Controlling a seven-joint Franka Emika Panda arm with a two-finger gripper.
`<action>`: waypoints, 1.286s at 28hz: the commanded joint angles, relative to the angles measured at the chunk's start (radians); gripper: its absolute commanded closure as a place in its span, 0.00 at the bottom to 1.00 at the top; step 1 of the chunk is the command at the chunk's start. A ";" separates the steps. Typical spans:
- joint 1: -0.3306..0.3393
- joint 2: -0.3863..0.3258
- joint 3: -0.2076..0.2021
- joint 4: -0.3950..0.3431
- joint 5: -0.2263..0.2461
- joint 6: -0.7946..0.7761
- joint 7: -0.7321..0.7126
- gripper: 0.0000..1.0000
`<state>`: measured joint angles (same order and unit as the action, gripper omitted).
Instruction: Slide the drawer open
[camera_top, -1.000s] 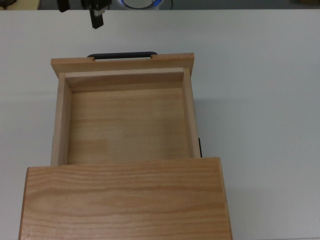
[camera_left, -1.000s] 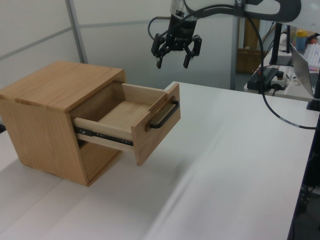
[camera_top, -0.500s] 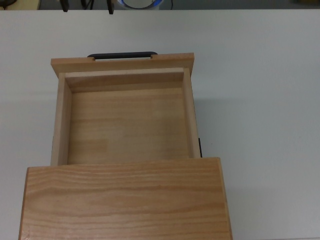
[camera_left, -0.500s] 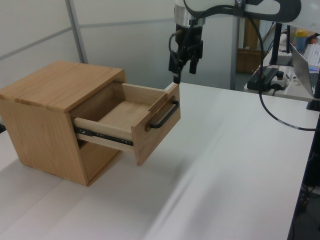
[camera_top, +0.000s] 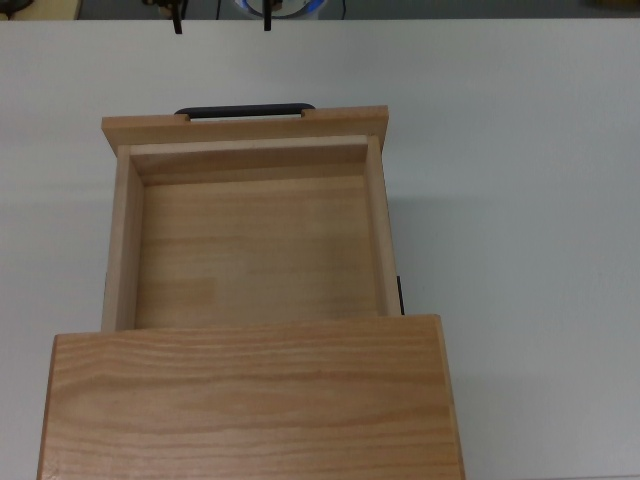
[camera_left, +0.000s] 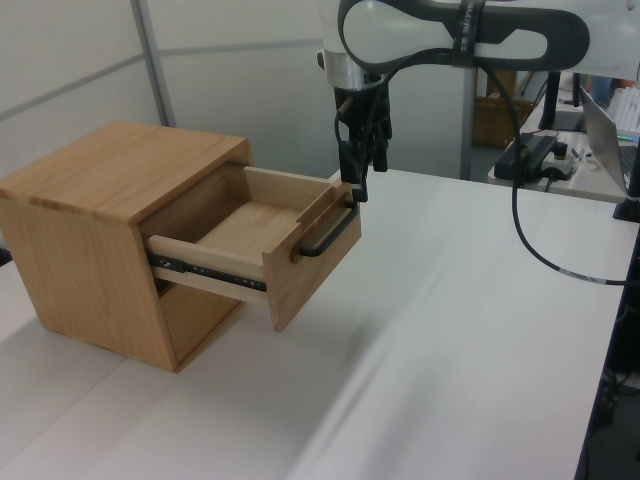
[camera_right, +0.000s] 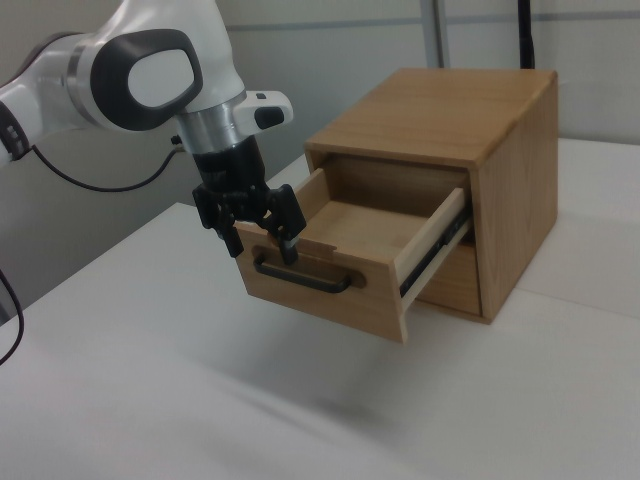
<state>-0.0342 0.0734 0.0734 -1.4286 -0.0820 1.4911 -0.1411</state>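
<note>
The light wood drawer (camera_top: 250, 250) is pulled well out of the cabinet (camera_top: 250, 400), and its tray holds nothing. Its black bar handle (camera_top: 245, 110) sits on the front panel, toward the top view's upper edge. In the right view the drawer (camera_right: 350, 235) juts toward the right view's left, handle (camera_right: 300, 278) facing the arm. My gripper (camera_right: 263, 242) hangs open out in front of the drawer, higher than the handle and short of it, with nothing between its fingers. In the left view the gripper (camera_left: 355, 178) is seen edge-on, seemingly over the far end of the handle (camera_left: 328, 232). Only the fingertips (camera_top: 178, 27) reach into the top view.
The cabinet (camera_left: 110, 170) stands on a white table (camera_left: 450, 330). A power strip and cables (camera_left: 535, 150) lie on a desk at the left view's far right. A black cable (camera_left: 540, 250) loops down from the arm. A round blue-white object (camera_top: 280, 8) sits beyond the table.
The gripper has turned about its axis and come down toward the drawer front, ending short of the handle. The drawer has stayed where it was.
</note>
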 joint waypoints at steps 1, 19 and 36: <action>-0.012 -0.009 0.014 -0.007 -0.008 -0.017 0.017 0.00; -0.035 0.023 0.002 -0.003 -0.007 -0.008 0.049 0.00; -0.041 0.036 0.002 0.002 0.024 -0.015 0.041 0.00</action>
<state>-0.0734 0.1168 0.0724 -1.4287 -0.0789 1.4911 -0.1063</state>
